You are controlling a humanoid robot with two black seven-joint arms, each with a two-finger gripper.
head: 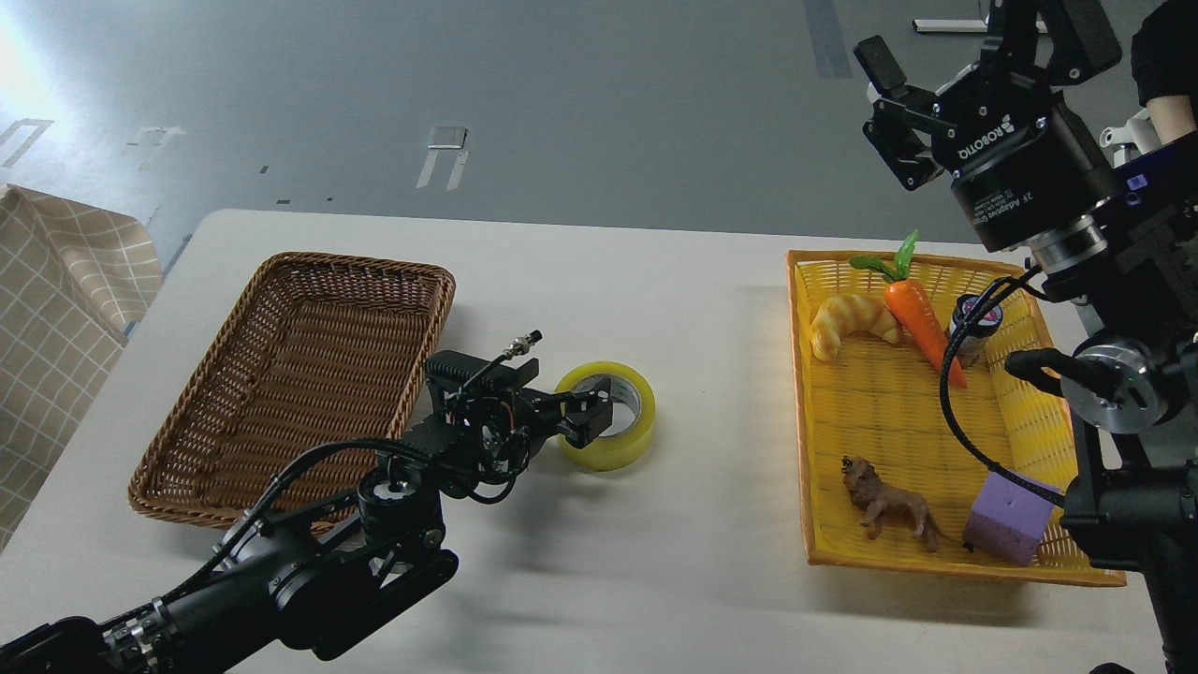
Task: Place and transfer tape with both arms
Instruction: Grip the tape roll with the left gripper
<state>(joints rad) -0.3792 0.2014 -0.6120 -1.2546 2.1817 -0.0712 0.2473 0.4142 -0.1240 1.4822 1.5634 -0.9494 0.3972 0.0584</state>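
The tape (620, 438), a yellow translucent roll with a pale core, lies flat on the white table (655, 562) near the middle. My left gripper (588, 418) is down at the roll's left wall, with one finger over the core hole and the other outside; the jaws look open and the roll rests on the table. My right gripper (891, 114) is raised high at the upper right, above the yellow basket's far edge, open and empty.
A brown wicker basket (187, 449) stands just left of my left arm. A yellow basket (801, 412) at the right holds a croissant toy (850, 321), a carrot (917, 318), a small jar (973, 329), a lion figure (887, 507) and a purple block (1011, 517).
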